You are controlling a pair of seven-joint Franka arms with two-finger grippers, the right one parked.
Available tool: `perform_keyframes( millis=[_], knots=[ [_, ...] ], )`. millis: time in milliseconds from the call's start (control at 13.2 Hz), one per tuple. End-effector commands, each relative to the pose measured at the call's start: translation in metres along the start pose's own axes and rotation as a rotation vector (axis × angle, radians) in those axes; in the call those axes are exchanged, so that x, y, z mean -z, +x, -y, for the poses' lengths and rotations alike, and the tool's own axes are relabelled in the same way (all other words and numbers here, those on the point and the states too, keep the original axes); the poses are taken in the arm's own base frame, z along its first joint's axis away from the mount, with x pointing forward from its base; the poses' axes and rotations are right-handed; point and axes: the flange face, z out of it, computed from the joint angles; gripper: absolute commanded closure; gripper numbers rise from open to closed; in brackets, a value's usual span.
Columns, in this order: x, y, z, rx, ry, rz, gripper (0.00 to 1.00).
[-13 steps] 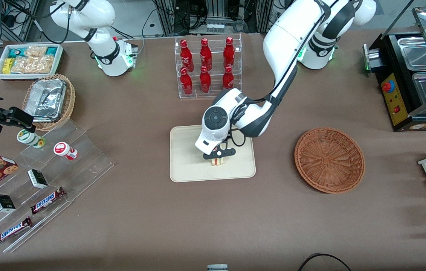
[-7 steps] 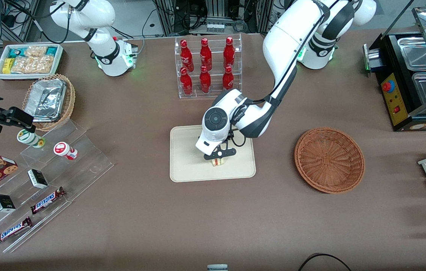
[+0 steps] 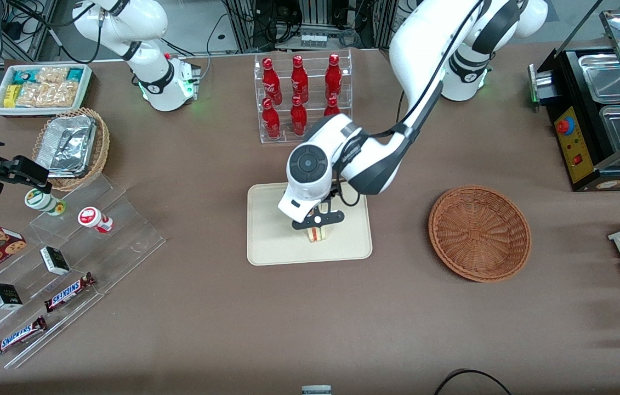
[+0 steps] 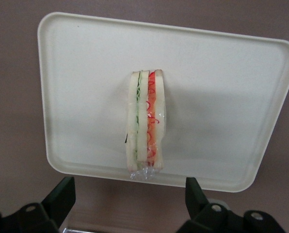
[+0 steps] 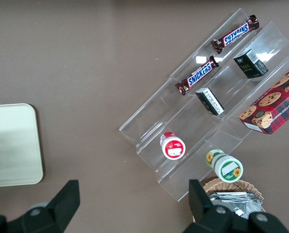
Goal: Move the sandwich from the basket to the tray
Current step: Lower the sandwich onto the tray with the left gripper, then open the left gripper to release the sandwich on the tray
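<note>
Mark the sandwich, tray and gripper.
sandwich (image 4: 145,126), left wrist view, cut filling edge.
tray (image 4: 222,107), left wrist view, bare floor.
gripper (image 3: 318,219), front view, above the sandwich, jaws open.

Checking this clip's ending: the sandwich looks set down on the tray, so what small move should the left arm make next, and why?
Probably lift the gripper straight up and away. The sandwich stands on edge on the tray, and the open fingers are spread apart from it, touching nothing. The basket is empty, so only a clean retreat seems left.
</note>
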Motion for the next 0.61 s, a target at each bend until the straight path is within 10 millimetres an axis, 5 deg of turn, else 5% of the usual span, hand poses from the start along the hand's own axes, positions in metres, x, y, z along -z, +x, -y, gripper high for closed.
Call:
perform_keyframes(
  millis=[0, 227, 530],
  knots=[
    [0.043, 0.004, 0.025, -0.016, -0.002, 0.008, 0.00],
    [0.071, 0.010, 0.055, -0.135, 0.037, 0.029, 0.00],
    [0.107, 0.042, 0.134, -0.155, 0.032, 0.046, 0.00]
  ],
)
